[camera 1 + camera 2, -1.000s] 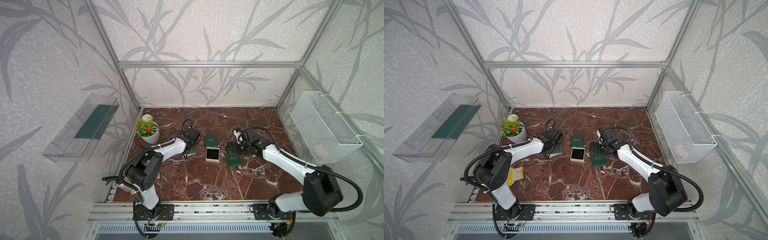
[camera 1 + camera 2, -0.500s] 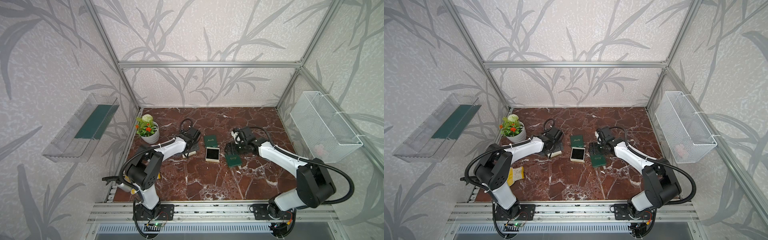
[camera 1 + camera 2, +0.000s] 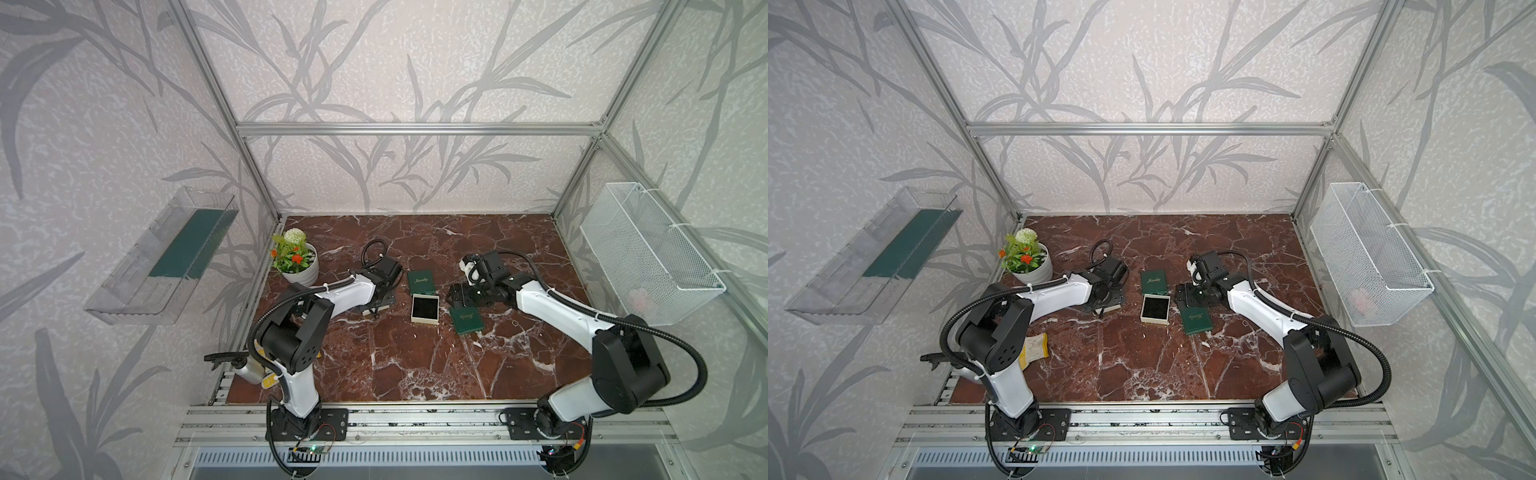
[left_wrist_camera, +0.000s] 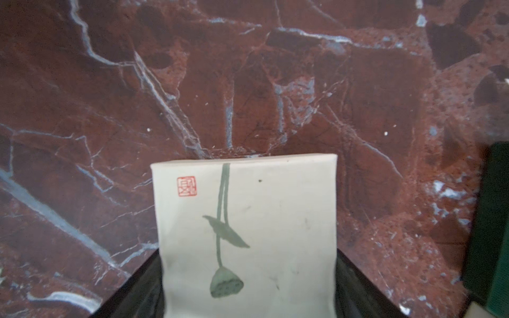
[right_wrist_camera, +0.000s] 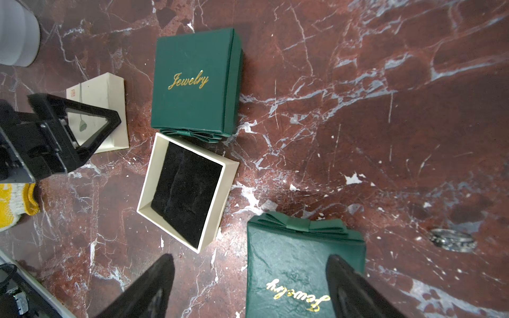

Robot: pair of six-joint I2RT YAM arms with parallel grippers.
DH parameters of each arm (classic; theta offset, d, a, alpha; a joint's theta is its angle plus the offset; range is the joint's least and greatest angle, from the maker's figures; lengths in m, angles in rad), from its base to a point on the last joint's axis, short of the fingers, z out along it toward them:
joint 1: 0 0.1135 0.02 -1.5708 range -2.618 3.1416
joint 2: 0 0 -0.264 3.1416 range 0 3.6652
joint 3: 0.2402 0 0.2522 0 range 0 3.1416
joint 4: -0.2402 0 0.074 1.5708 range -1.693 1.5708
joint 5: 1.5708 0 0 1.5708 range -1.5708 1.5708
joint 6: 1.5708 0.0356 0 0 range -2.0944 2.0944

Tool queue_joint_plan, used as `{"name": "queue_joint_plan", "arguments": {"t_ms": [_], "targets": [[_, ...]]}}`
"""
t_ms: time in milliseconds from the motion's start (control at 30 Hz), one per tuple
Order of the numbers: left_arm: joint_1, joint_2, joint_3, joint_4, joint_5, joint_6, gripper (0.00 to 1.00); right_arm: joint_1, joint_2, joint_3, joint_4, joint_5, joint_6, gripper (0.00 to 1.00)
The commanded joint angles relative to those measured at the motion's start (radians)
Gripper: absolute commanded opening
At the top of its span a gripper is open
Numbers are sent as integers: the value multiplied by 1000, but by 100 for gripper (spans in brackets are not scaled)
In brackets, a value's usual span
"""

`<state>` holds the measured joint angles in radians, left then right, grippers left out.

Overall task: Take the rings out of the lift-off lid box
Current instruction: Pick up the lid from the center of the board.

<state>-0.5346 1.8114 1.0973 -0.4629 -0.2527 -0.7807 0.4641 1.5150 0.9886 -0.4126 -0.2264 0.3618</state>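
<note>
Moved: right arm's elbow has swung in toward the tabletop's middle, and the right gripper (image 5: 249, 260) has edged toward the open box (image 3: 424, 309); the left gripper (image 4: 248, 249) has drawn its jaws in; the boxes lie as before.
Left gripper: low over the tabletop toward its left edge, jaws against both side edges of the cream lid (image 5: 108, 88), which lies flat with its lotus drawing up.
Right gripper: jaws spread wide with nothing between them, above the far edge of the nearer green box (image 3: 466, 321).
Open box: cream walls, black velvet lining, nothing in it; mid-tabletop, between the two green boxes.
Farther green box (image 3: 420, 281): closed, gold "Jewelry" on top, just beside the open box's far wall.
Nearer green box: closed, contents hidden.
Rings (image 5: 453, 239): dark silvery bands on bare marble, outside every box, near the nearer green box on its right-edge side; how many, I cannot tell.
Wire basket (image 3: 615, 232): on the right wall, something pale pink at its bottom.
Clear tray (image 3: 137, 303): on the left wall, dark green sheet inside.
</note>
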Motion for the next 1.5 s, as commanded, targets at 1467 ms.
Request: {"name": "queue_joint_plan", "arguments": {"t_ms": [1467], "targets": [[-24, -393, -298, 33, 143, 197, 77, 189, 113, 14, 88, -98, 148, 86]]}}
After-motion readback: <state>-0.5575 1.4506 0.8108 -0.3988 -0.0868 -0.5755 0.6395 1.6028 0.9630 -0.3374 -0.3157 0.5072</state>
